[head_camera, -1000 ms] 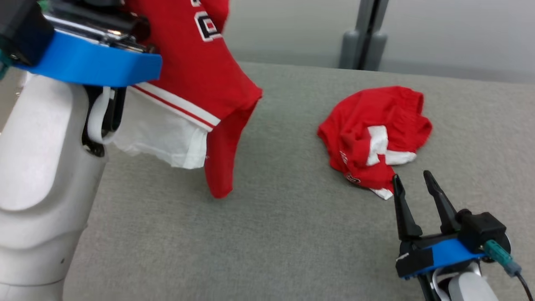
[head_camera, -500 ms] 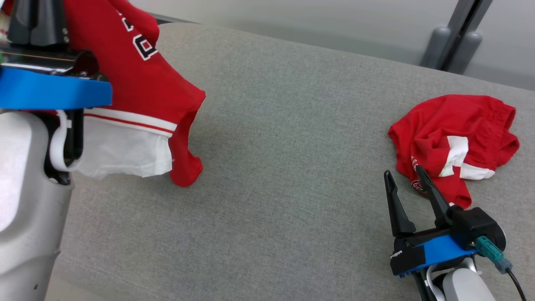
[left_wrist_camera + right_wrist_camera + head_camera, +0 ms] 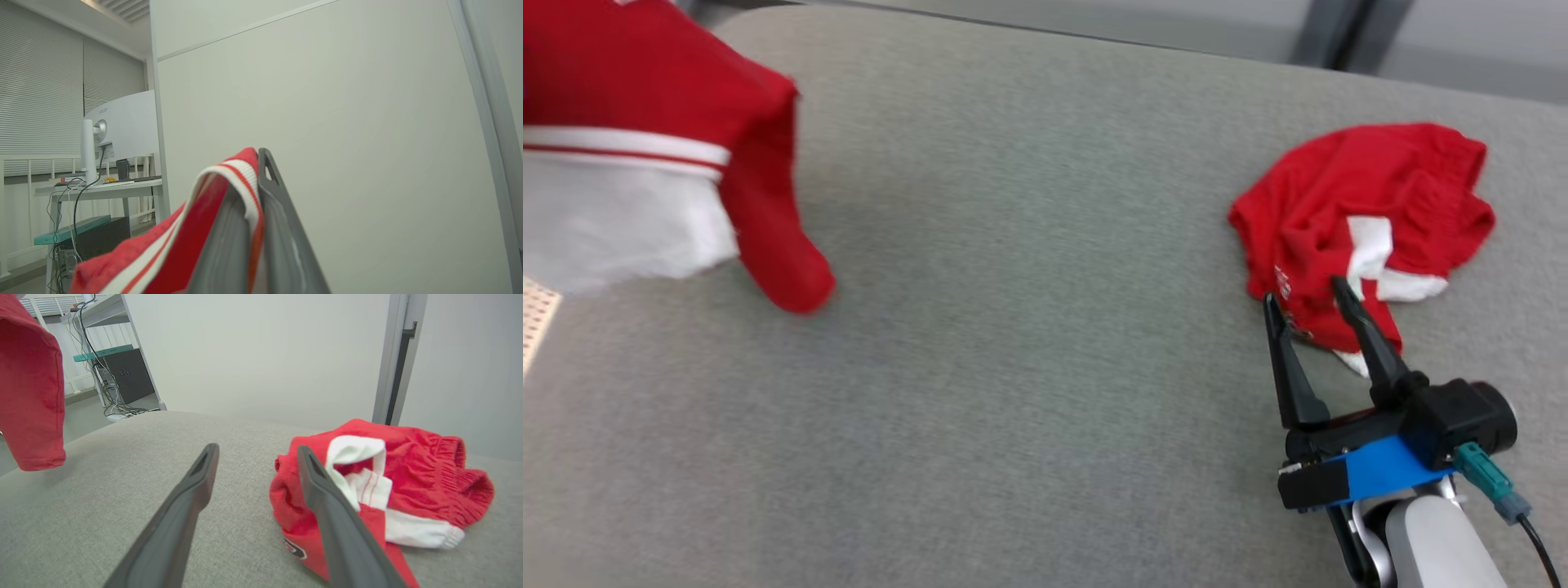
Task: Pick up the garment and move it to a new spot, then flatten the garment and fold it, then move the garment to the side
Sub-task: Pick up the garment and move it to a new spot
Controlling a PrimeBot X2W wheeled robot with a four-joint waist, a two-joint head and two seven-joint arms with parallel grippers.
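Note:
A red garment (image 3: 645,90) with a white striped hem hangs at the upper left over the grey padded table (image 3: 1029,327), one red sleeve tip low near the surface. In the left wrist view my left gripper (image 3: 253,179) is shut on the garment's (image 3: 179,245) red-and-white striped edge, held high in front of a pale wall. The right wrist view has the hanging garment (image 3: 32,388) at its left edge. My right gripper (image 3: 1304,292) is open and empty at the lower right, and its open fingers frame table and the edge of some red shorts in the right wrist view (image 3: 258,448).
Crumpled red shorts (image 3: 1364,196) with white patches lie at the right, their near edge at my right fingertips (image 3: 310,465). A pale perforated board (image 3: 535,314) borders the table's left edge. A desk with a monitor (image 3: 118,122) stands beyond the table.
The head camera has swung, so my left arm has left that picture and the garment sits further left. My right fingertips now overlap the shorts' near edge. Both grips are unchanged.

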